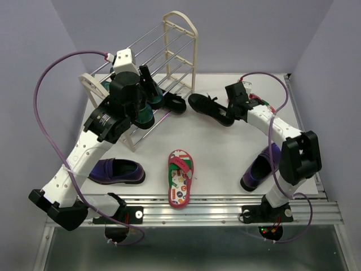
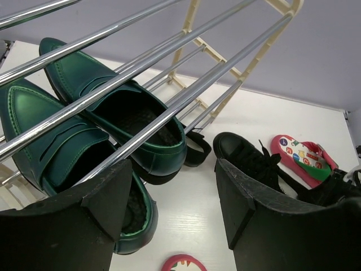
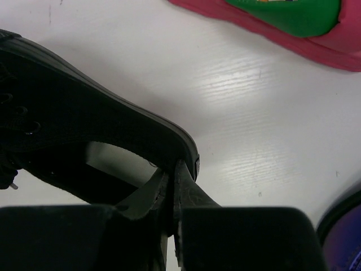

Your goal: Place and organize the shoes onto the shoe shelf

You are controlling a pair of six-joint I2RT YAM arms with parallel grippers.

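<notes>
The shoe shelf point(image 1: 179, 34) stands at the back left, its metal rods point(image 2: 186, 96) crossing the left wrist view. Two dark green shoes point(image 2: 141, 130) lie side by side in it, under the rods. My left gripper point(image 2: 175, 197) hangs open just in front of their heels, holding nothing. A black shoe point(image 1: 210, 108) lies right of the shelf, and my right gripper point(image 3: 172, 180) is shut on its heel rim point(image 3: 180, 141). Another black shoe point(image 1: 176, 103) sits at the shelf's foot. A red flip-flop point(image 1: 180, 178) lies near the front edge.
One purple loafer point(image 1: 115, 171) lies at the front left beside my left arm, another point(image 1: 260, 166) at the front right by the right arm. A second red flip-flop point(image 3: 282, 22) lies just beyond the held black shoe. Grey walls close in the table.
</notes>
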